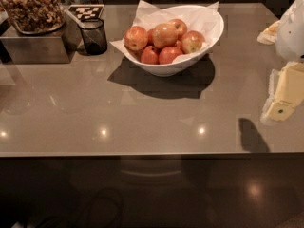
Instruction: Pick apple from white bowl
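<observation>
Far right of the white bowl [166, 69], the gripper [284, 99] ran off the picture's edge, and its arm [290, 30] was cut there too. Inside the bowl, the rim hid the undersides of the front apples [168, 55], and the apple [165, 34] on top covered those behind. Well left of the bowl, a jar of clusters [31, 8] was cropped by the top and left edges.
</observation>
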Tool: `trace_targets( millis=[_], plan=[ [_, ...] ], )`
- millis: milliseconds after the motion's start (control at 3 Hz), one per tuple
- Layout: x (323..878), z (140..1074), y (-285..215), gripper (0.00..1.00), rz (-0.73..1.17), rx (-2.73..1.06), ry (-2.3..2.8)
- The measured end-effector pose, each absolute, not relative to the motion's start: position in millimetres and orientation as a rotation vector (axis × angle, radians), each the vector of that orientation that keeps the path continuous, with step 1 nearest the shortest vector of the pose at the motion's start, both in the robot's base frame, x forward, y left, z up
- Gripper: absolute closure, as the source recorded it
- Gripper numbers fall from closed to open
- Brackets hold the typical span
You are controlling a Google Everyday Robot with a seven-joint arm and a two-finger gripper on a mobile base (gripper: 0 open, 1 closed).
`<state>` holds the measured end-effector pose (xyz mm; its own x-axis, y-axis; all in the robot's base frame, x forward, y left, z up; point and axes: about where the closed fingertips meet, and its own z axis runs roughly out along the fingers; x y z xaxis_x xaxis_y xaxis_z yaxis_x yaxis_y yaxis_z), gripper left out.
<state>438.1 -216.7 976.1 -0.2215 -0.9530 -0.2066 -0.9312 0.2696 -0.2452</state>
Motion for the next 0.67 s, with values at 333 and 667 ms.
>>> trace_targets(
  millis=[333, 667],
  plan=[
    [438.2, 976.2, -216.7, 0.00, -0.098, -1.724, 2.232],
    [455.5, 985.8, -217.0, 0.00, -0.110, -1.653, 2.190]
  ],
)
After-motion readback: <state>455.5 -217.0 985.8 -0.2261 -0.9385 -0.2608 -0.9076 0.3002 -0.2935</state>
